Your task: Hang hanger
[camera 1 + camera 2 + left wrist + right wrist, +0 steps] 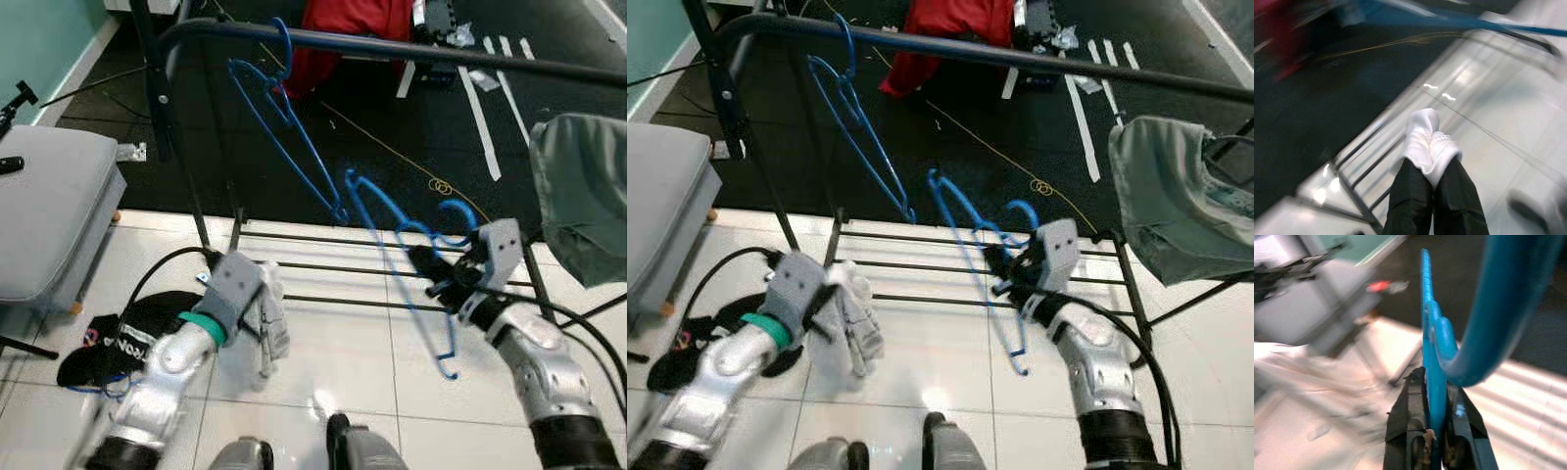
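The right gripper (pixel 441 274) is clamped tight on a blue plastic hanger (pixel 416 284), its two black fingers (pixel 1410 431) pinching the flat neck just below the hook, which curls up and away beyond the fingertips. The hanger's triangle droops below and to the inner side of the gripper, in front of the rack's low shelf bars (pixel 333 269). The black top rail (pixel 411 47) sits well above and ahead of the gripper, with another blue hanger (pixel 284 117) already hooked on it.

The grip is thin and edge-on (only a narrow strip of plastic between the pads), so the hanger could swivel during the lift and present its hook sideways to the rail. The dangling lower corner might also snag a shelf bar.

The left gripper (pixel 257 308) is shut on a white sock (pixel 1427 142), held low beside the shelf bars.
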`<state>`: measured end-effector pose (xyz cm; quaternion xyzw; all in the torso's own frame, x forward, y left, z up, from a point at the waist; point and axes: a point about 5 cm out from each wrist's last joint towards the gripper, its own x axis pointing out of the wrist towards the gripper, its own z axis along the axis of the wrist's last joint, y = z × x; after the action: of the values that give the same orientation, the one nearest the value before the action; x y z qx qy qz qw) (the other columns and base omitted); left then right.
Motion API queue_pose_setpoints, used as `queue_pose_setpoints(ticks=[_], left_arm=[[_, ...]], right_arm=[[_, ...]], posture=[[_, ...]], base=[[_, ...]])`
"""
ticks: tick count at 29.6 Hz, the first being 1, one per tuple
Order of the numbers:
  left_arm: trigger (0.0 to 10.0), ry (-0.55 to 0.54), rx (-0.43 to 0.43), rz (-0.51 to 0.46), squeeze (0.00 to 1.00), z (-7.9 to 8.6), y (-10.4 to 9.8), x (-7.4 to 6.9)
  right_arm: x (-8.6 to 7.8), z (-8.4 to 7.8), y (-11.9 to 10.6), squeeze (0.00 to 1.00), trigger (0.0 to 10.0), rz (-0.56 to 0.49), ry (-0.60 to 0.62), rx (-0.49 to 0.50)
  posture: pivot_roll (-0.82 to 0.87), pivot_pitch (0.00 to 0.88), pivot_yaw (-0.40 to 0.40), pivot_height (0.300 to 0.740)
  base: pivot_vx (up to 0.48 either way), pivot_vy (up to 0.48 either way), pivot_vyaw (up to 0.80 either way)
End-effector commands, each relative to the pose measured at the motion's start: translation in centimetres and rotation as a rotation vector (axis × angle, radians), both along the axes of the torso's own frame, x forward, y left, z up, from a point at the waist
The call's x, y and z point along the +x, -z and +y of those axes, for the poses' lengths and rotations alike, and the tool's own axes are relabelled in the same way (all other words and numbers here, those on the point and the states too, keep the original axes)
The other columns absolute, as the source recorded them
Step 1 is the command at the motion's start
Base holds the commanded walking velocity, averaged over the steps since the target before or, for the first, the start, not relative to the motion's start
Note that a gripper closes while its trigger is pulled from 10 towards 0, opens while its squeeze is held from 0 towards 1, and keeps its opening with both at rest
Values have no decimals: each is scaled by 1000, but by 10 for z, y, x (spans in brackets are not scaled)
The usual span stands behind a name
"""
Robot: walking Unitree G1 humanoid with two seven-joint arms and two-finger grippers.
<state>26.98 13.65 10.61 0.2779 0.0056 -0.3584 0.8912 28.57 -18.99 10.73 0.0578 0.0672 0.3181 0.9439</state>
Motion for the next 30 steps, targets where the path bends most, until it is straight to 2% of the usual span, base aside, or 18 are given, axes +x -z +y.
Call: queue_pose_setpoints(ticks=[1, 3, 5, 6, 7, 8, 10, 13, 16, 22, 28, 30], left_arm=[[10000, 96, 17, 1, 0, -13, 2, -8], [10000, 219, 123, 4, 0, -11, 2, -13], [10000, 241, 151, 4, 0, -10, 2, -13], [10000, 264, 180, -9, 0, -9, 1, -12], [10000, 264, 180, -9, 0, -9, 1, -12], [10000, 284, 196, -19, 0, -8, 0, -11], [10000, 284, 196, -19, 0, -8, 0, -11], [10000, 357, 257, -56, 0, -6, -5, -9], [10000, 365, 293, -62, 0, -2, -5, -7], [10000, 346, 324, -77, 0, 4, -8, -2], [10000, 322, 295, -111, 0, 2, -14, 5], [10000, 325, 279, -124, 0, -2, -17, 8]], right_arm=[[-3, 0, -1, 0, 0, 14, -23, 12], [-8, -4, -6, 0, 0, 17, -85, -20], [-10, -5, -10, 0, 0, 17, -103, -36], [-14, -7, -12, 0, 0, 13, -154, -85], [-14, -7, -12, 0, 0, 13, -154, -85], [-18, -8, -13, 0, 0, 16, -203, -126], [-18, -8, -13, 0, 0, 16, -203, -126], [-28, -17, -12, 0, 0, 21, -352, -267], [-30, -21, -18, 0, 0, 17, -375, -286], [-34, -24, -26, 0, 0, 38, -427, -303], [-47, -25, -29, 0, 0, 121, -550, -317], [-56, -23, -31, 0, 0, 170, -628, -313]], posture=[[-50, 152, 10, 740], [-56, 151, 14, 740], [-56, 151, 14, 740], [-60, 152, 13, 740], [-60, 152, 13, 740], [-60, 153, 14, 740], [-60, 153, 14, 740], [-59, 159, -14, 740], [-61, 159, -15, 740], [-61, 158, -14, 740], [-61, 154, -8, 740], [-62, 153, -6, 740]], base=[[0, 0, 0], [0, 0, 0], [0, 0, 0], [0, 0, 0], [0, 0, 0], [0, 0, 0], [0, 0, 0], [0, 0, 0], [0, 0, 0], [0, 0, 0], [0, 0, 0], [0, 0, 0]])
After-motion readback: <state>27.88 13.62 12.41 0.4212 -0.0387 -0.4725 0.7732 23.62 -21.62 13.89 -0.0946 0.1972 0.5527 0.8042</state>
